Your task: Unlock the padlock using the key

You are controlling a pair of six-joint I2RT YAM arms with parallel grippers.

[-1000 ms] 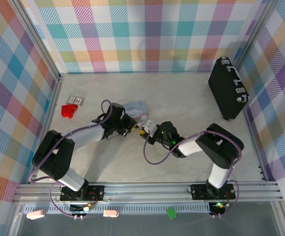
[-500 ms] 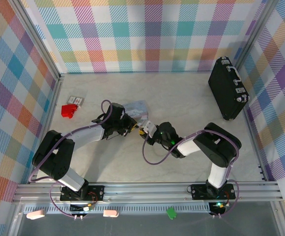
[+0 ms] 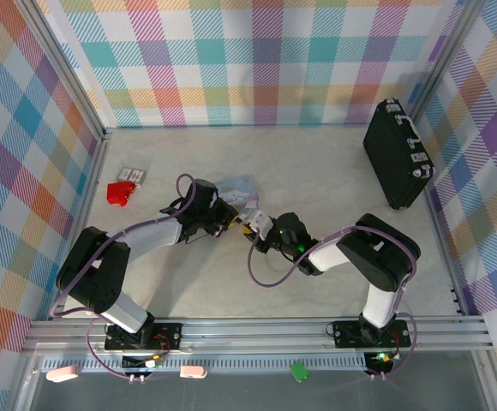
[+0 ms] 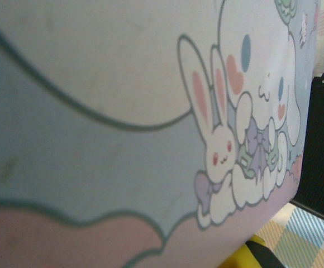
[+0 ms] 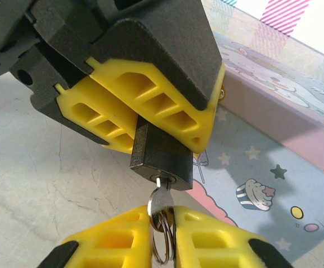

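The right gripper [image 5: 162, 231] is closed on the key [image 5: 160, 202], with its 2 yellow pads [image 5: 120, 243] pinching the key's flat head from either side. A thin wire ring [image 5: 161, 251] hangs down from the head between the pads. The key's blade points up and is seated in the keyhole on the underside of the padlock [image 5: 161, 157]. The left gripper [image 5: 139, 120] is closed on the padlock, clamping the upper part of the black body between its pads. The shackle is hidden behind them. In the top view both grippers meet tip to tip near the middle of the table [image 3: 334, 184], the left gripper [image 3: 230, 221] just beside the right gripper [image 3: 257, 228]. A pastel cartoon tin [image 3: 236, 186] lies directly behind them. The padlock is judged to be small, rigid and light, with smooth sides that can slip or twist under torque, so the grip belongs across its 2 flat faces, low enough to leave the shackle free. The key is judged to be thin, stiff metal that bends or jams if loaded sideways. Hold it by the flat head and turn it about the blade's own axis, with the padlock body braced against the rotation.
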